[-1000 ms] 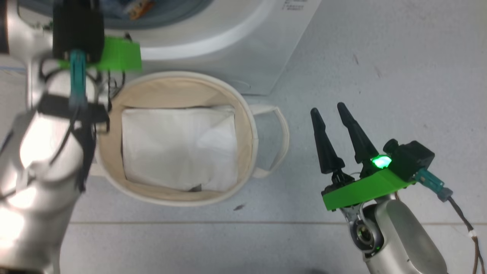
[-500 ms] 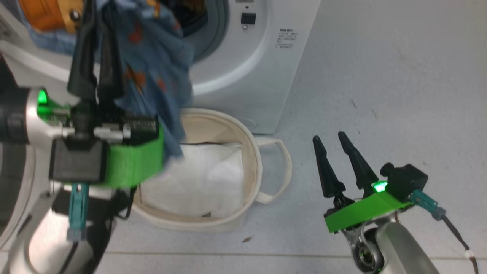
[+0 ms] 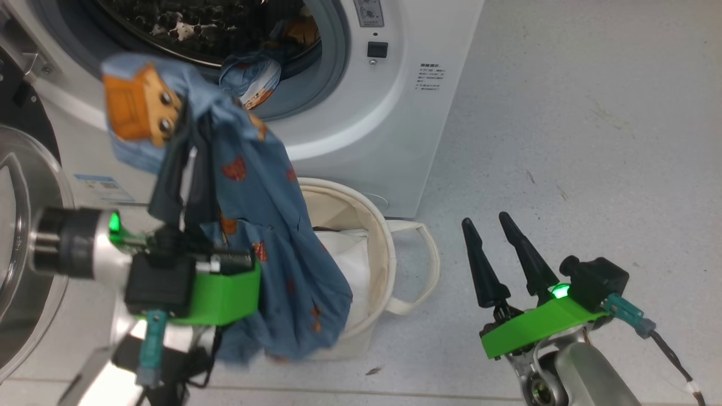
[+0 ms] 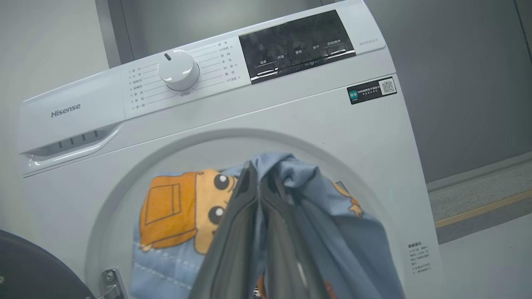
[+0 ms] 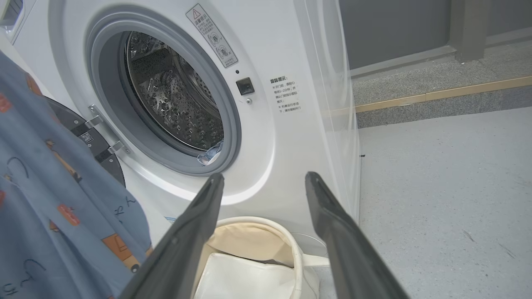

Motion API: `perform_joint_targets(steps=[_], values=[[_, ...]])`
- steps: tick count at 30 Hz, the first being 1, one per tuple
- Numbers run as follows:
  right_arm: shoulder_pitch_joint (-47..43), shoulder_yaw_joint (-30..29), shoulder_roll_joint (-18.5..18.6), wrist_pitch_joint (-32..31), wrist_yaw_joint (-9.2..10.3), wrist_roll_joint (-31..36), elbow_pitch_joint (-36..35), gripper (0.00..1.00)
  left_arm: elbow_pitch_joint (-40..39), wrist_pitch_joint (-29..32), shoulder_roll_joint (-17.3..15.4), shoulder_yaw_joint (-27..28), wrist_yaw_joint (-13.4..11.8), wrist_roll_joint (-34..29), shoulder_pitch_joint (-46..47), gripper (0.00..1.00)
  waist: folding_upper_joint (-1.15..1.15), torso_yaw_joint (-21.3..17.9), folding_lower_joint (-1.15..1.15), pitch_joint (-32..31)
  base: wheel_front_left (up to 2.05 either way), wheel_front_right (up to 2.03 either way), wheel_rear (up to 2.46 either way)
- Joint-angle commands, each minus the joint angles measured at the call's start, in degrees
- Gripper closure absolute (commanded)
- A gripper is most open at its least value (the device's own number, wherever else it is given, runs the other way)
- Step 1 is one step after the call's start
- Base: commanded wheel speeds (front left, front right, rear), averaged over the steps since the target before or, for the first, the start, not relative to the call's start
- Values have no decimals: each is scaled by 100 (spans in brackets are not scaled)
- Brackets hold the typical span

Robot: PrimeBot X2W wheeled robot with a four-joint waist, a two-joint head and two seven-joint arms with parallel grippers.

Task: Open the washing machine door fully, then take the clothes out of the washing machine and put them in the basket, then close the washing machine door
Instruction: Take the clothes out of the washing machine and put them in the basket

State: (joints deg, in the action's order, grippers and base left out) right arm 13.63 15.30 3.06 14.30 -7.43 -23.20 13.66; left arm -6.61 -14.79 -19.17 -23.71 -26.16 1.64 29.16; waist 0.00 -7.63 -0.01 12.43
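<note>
Blue garment (image 3: 254,225) hangs before the basket (image 3: 389,254), half hiding white sheet (image 3: 352,265).

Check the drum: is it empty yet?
Not empty. A crumpled garment lies at the drum's front lip; the left gripper holds the blue garment outside, by the basket.

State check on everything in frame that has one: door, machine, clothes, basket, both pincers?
washing machine door, open, swung out to the left.
washing machine, drum exposed, not empty.
blue garment, out of the drum, hanging from the left pincer over the basket's rim.
second garment, lying at the drum lip.
basket, upright on the floor, white sheet inside.
left pincer, shut on blue garment.
right pincer, open, empty.
</note>
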Motion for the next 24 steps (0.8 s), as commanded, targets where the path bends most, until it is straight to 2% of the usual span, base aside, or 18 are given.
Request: perform_joint_targets(steps=[1, 19, 23, 24], values=[[-2, 119, -18, 70, -6, 54, -151, 0, -83, -20, -93, 155, -216, -8, 13, 100, 0, 10, 1, 9, 0, 0, 0], [131, 48, -18, 70, -6, 109, -171, 0, 1011, -20, 250, -280, 74, 51, -342, 100, 0, -50, 1, 431, 0, 0, 0], [178, 68, -18, 70, -6, 90, -187, 0, 1517, -20, 405, -289, 218, 192, -316, 100, 0, -118, 1, 561, 0, 0, 0], [213, 72, -18, 70, -6, 82, -204, 0, 1829, -20, 462, -288, 324, 238, -262, 100, 0, -164, 1, 640, 0, 0, 0]])
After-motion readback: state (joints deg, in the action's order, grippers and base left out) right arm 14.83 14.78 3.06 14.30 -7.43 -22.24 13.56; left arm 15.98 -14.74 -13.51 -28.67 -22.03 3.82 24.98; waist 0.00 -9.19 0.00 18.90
